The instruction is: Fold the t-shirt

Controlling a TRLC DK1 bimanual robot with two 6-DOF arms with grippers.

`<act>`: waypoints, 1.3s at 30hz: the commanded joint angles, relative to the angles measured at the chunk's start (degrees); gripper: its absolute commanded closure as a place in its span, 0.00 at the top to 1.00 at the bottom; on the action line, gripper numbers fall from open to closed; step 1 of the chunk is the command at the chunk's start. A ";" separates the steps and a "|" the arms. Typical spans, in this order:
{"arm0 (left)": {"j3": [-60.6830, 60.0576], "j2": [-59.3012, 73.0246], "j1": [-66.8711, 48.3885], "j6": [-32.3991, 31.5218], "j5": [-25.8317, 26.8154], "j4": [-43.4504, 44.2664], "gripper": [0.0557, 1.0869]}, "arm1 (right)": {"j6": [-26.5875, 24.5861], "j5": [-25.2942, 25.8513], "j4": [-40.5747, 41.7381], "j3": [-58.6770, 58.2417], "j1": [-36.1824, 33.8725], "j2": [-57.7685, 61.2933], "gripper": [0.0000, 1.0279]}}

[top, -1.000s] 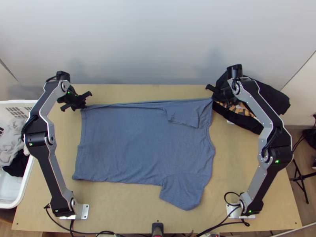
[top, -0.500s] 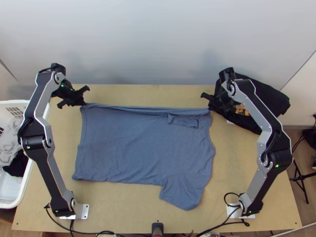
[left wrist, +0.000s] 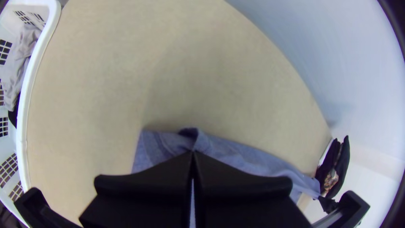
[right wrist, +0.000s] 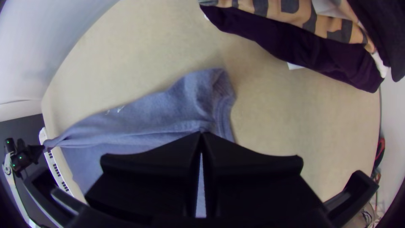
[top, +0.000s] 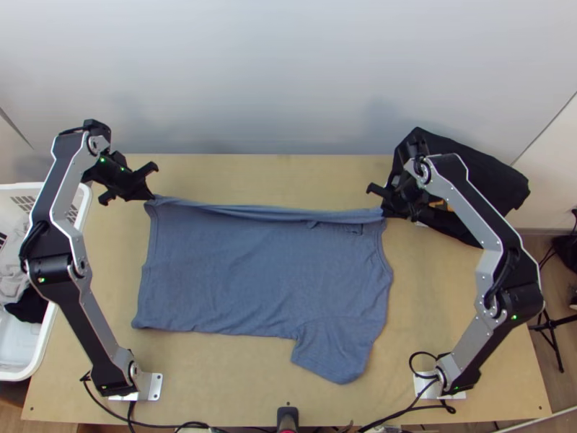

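Observation:
The blue t-shirt (top: pixel 252 281) lies spread on the table, its hem side at the left and one sleeve toward the near edge. Its far edge is pulled into a long narrow fold between the grippers. My left gripper (top: pixel 150 198) is shut on the far left corner; in the left wrist view the left gripper (left wrist: pixel 193 153) pinches the cloth (left wrist: pixel 240 156). At the far right, near the shoulder, my right gripper (top: pixel 386 211) is shut on the shirt; the right wrist view has the right gripper (right wrist: pixel 201 134) pinching the fabric (right wrist: pixel 168 107). The far sleeve is mostly hidden under the fold.
A white basket (top: pixel 76 238) holding grey and black clothes stands at the table's left. A pile of dark clothes (top: pixel 483 180) lies at the back right, close behind the right gripper. Bare wood (top: pixel 274 173) runs along the back edge.
The right gripper has come toward the near side and the left one has risen, drawing the shirt's far edge with them. The fold now covers most of the far sleeve.

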 commanded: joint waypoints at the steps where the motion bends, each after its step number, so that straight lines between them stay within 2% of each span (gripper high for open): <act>1: -7.84 -4.56 0.23 3.08 2.08 -0.39 0.04 | -0.51 0.15 -0.27 -6.97 0.49 -4.13 0.03; 18: -30.78 -13.70 1.20 7.48 1.82 7.52 0.04 | -2.89 0.24 10.37 -27.71 1.72 -12.39 0.03; 20: -32.45 -14.23 1.46 7.57 0.15 8.31 0.04 | -3.06 0.24 11.42 -29.03 1.28 -12.39 0.03; 21: -33.07 -14.40 1.55 7.74 -1.96 9.10 0.04 | -3.41 0.24 11.69 -29.29 1.10 -12.30 0.06; 22: -33.59 -14.49 1.55 8.45 -2.93 9.45 0.14 | -3.24 0.15 11.33 -29.38 1.10 -12.30 0.24; 23: -34.12 -14.67 1.46 9.76 -3.37 9.45 0.36 | -3.15 0.15 10.54 -29.64 1.10 -12.47 0.48; 24: -34.47 -14.93 1.46 10.73 -4.16 9.63 0.67 | -3.06 0.15 9.84 -29.73 1.02 -12.83 0.73; 25: -35.09 -15.46 1.55 11.96 -4.69 9.72 0.92 | -2.97 0.15 9.58 -29.82 0.93 -12.91 0.86; 26: -35.61 -16.16 1.72 13.02 -4.69 9.89 0.96 | -3.15 0.07 8.43 -29.73 0.93 -13.00 0.89; 28: -37.37 -18.53 2.43 14.07 -3.98 11.65 0.96 | -4.03 -0.20 7.55 -29.82 1.02 -13.00 0.97; 30: -38.51 -20.55 2.95 14.42 -4.07 12.97 0.96 | -5.88 -1.52 3.16 -29.29 0.66 -12.74 0.96; 32: -38.43 -21.87 3.83 14.42 -3.54 12.79 0.96 | -5.96 -1.52 2.63 -30.52 0.66 -16.69 0.96; 35: -39.39 -25.56 4.36 16.00 -2.22 11.83 0.96 | -5.08 -1.60 3.16 -32.45 1.72 -26.63 0.91; 39: -45.81 -33.21 4.27 22.16 -2.66 12.62 0.96 | -4.21 -1.52 3.51 -36.41 5.24 -40.25 0.91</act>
